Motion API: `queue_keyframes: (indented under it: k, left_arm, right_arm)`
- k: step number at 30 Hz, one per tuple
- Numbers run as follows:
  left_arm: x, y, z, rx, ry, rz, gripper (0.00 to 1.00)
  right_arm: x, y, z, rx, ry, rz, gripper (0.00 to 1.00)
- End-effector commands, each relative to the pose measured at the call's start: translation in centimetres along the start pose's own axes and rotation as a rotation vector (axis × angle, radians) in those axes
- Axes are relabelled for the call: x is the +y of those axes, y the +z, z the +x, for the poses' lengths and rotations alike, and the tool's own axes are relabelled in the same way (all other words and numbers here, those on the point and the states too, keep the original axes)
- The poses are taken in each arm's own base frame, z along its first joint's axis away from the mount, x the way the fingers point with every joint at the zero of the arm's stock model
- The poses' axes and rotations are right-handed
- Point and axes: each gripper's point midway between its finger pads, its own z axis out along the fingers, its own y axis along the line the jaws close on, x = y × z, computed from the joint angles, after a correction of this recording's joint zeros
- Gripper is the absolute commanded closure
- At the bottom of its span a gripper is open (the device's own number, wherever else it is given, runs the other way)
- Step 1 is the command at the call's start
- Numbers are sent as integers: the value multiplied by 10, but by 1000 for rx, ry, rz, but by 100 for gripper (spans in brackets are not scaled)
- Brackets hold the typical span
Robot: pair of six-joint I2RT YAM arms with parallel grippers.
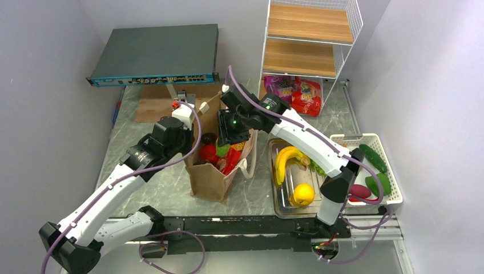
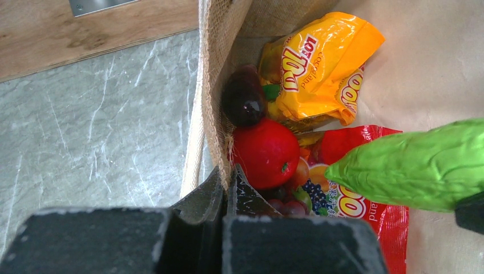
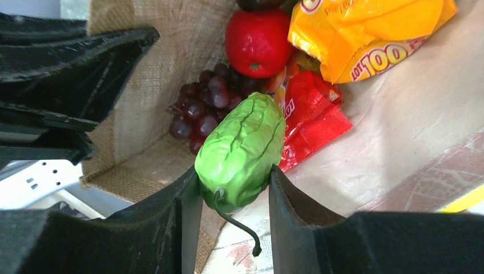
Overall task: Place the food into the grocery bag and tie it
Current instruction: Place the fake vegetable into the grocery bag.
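The left gripper [image 2: 225,180] was extended to the grocery bag [image 1: 208,182] at mid-table, its jaws pinched closed on the bag's left rim. The right gripper [image 3: 233,171] was angled down over the open mouth, with a green pepper [image 3: 242,145] clamped between its fingers. Inside the bag, a red apple [image 2: 265,153], grapes [image 3: 200,108] and snack packets [image 2: 319,63] were seen. A tray [image 1: 279,208] and a white basket [image 1: 394,171] were set to the right, and a wire rack [image 1: 308,40] stood farther back.
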Motion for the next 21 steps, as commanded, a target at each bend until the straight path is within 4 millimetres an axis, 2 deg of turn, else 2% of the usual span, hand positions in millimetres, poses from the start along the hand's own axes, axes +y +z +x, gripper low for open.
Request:
queue_keyframes:
  k: [1, 4, 5, 6, 8, 9, 10, 17, 21]
  left_arm:
    - [0, -4, -24, -78, 4, -10, 100]
    - [1, -4, -25, -79, 4, -11, 100]
    - [0, -4, -24, -75, 5, -10, 100]
    - [0, -4, -24, -76, 5, -10, 100]
    - [1, -4, -24, -78, 5, -10, 100]
    - [0, -5, -24, -78, 5, -10, 100]
    - [0, -5, -25, -80, 4, -9, 100]
    - [0, -6, -25, -84, 5, -8, 100]
    - [0, -6, -25, -83, 5, -5, 100]
  right_arm:
    - [1, -3, 9, 30, -22, -24, 95]
    - [-7, 1, 10, 32, -20, 19, 87]
    - [-10, 1, 9, 29, -17, 33, 82]
    - [-11, 2, 8, 25, -18, 45, 73]
    - [-17, 1, 3, 7, -14, 83, 38]
    - [-21, -1, 0, -10, -9, 112, 15]
    - [-25, -3, -4, -28, -4, 140, 3]
    - [-44, -27, -29, -142, 7, 276, 0]
    - [-46, -47, -39, -227, 17, 276, 0]
